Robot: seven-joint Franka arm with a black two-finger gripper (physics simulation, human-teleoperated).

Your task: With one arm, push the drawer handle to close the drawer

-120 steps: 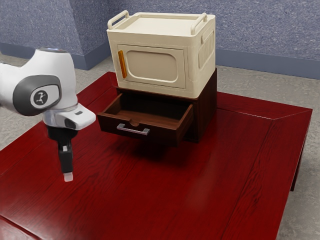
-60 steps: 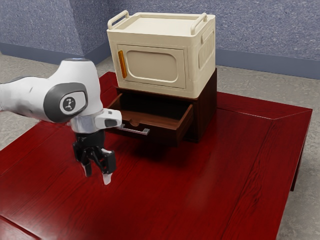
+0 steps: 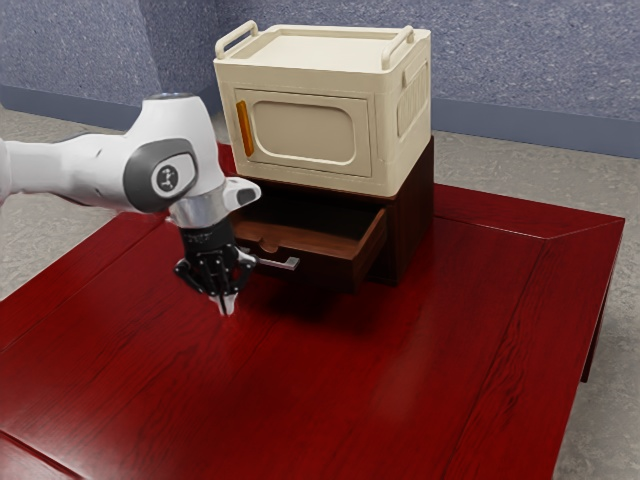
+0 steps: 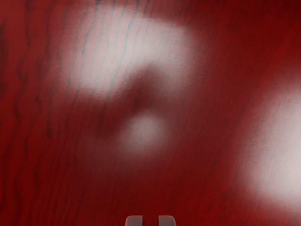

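Exterior view: the brown drawer (image 3: 320, 267) juts open from its cabinet (image 3: 412, 215), near the worktop's (image 3: 500, 340) far edge, beneath a cream box (image 3: 300, 130). The end effector (image 3: 228, 304) hangs in front of the drawer, near the silver handle (image 3: 288, 264), hiding part of it. It is released and empty, its fingertips separated by a narrow gap in the wrist view.

the table (image 3: 440, 370) looks like glossy red-stained wood with dark grain. the drawer (image 3: 335, 243) appears dark brown wood, its handle (image 3: 278, 263) smooth, silvery metal.
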